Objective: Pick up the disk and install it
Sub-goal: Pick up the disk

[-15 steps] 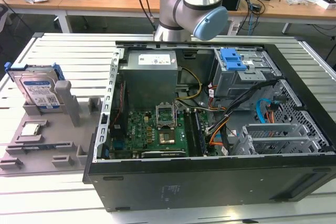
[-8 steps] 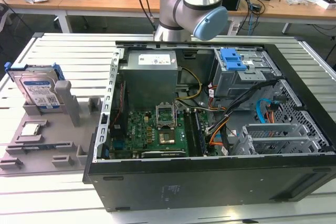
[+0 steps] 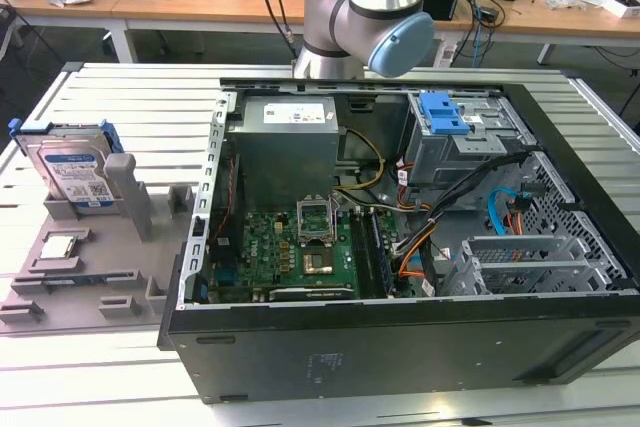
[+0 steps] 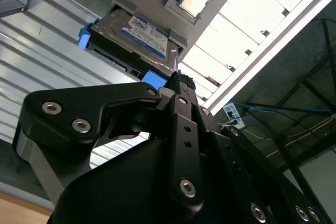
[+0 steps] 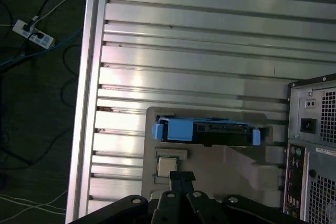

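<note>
In the exterior view the arm [image 3: 360, 17] stands behind the disk [image 3: 75, 172] and well to the exterior view's right of it. A silver tube of the arm comes straight down and ends in grey joints with light blue caps, which are turned to the side. In both wrist views the gripper [image 5: 181, 176] hangs above the disk, apart from it, and points down toward the surface where the disk stands. Its two black fingers [image 4: 181, 109] lie pressed together with no gap at the tips, and nothing is held between them. The black links of the fingers are folded inward, and their silver screw heads are showing.
</note>
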